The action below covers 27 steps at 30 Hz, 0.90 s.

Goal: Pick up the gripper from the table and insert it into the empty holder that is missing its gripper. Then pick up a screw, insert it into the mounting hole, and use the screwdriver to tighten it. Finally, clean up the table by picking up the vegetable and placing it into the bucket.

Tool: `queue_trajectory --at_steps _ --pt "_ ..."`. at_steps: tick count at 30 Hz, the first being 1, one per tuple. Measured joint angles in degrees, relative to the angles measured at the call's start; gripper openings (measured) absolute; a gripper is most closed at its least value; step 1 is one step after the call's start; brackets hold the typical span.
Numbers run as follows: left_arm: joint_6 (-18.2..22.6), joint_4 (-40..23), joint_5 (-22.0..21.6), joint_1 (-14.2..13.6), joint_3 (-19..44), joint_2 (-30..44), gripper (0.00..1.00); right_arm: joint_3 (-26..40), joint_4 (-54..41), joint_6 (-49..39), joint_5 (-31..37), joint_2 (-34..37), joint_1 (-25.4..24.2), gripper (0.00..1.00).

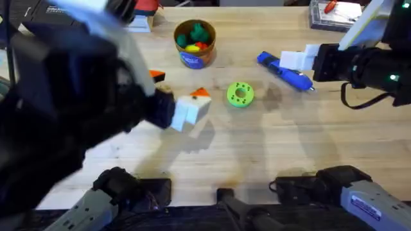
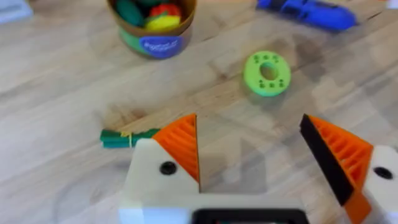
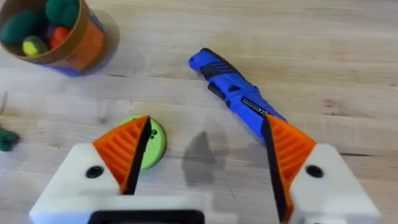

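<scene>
The blue screwdriver (image 3: 233,93) lies flat on the wooden table (image 1: 270,147). My right gripper (image 3: 205,149) hovers open just above it, one orange pad (image 3: 286,149) over its near end. Seen from overhead, the right gripper (image 1: 302,59) sits over the screwdriver (image 1: 286,74). The green vegetable (image 2: 124,138) lies beside one finger of my left gripper (image 2: 261,162), which is open and holds nothing. The left gripper (image 1: 181,90) hangs at mid-table below the brown bucket (image 1: 194,43) of toy produce. The loose gripper, its holder and the screw are out of view.
A lime-green disc with holes (image 1: 241,94) lies between the two grippers. The left arm rises large, dark and blurred over the table's left half. Boxes and clutter stand along the far edge (image 1: 334,13). Bare wood stretches across the front middle.
</scene>
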Motion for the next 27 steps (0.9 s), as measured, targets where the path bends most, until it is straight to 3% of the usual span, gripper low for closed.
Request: queue_trajectory --at_steps 2,6,12,17,21,27 --pt "-2.09 -2.44 -1.30 0.92 4.75 6.87 0.985 0.00 0.00 0.04 0.00 0.00 0.00 0.994" --pt "-8.10 -3.74 -2.62 5.32 9.93 16.17 0.985 0.00 0.02 0.08 0.00 0.02 0.00 0.994" --pt "-13.02 -8.84 -4.06 11.81 11.01 22.97 0.985 0.00 0.00 0.25 0.00 0.02 0.00 0.994" --pt "-23.99 -10.84 -4.32 15.63 11.01 26.83 0.985 0.00 0.10 0.25 0.00 0.02 0.00 0.994" --pt "-33.50 -9.77 -4.38 17.14 11.01 30.62 0.985 0.00 0.54 0.25 0.00 0.00 0.00 0.994" --pt "-43.19 -4.58 -4.59 17.36 11.01 39.65 0.985 0.00 1.14 0.25 0.00 0.00 0.00 0.994"
